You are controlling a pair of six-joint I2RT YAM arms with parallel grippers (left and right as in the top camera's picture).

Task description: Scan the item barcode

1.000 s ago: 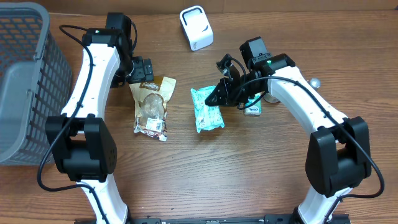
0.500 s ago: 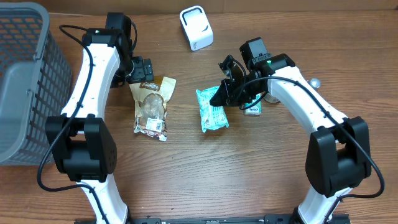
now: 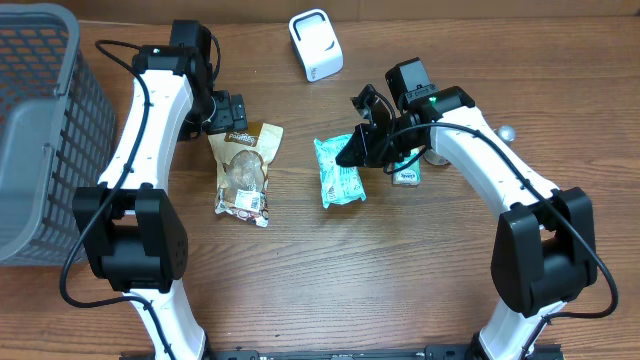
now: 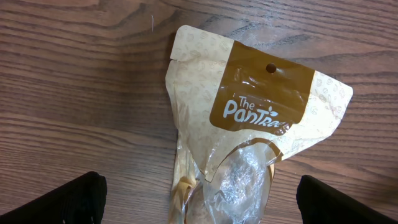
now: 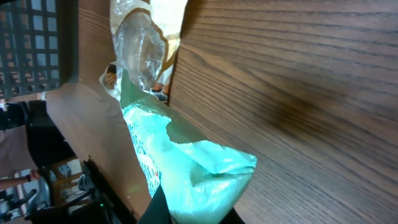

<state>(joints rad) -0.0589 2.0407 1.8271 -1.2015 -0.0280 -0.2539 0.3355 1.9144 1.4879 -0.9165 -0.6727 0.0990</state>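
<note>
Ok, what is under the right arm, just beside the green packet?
A small white and green pack lies on the table, its upper part covered by the right arm. Its label is too small to read.

I count one desk and two robot arms, the left arm and the right arm. Each carries one hand: left hand, right hand. There is one basket and one scanner. Three packs lie out: one brown pouch, one green packet and one white packet. One grey knob is too small to name.
</note>
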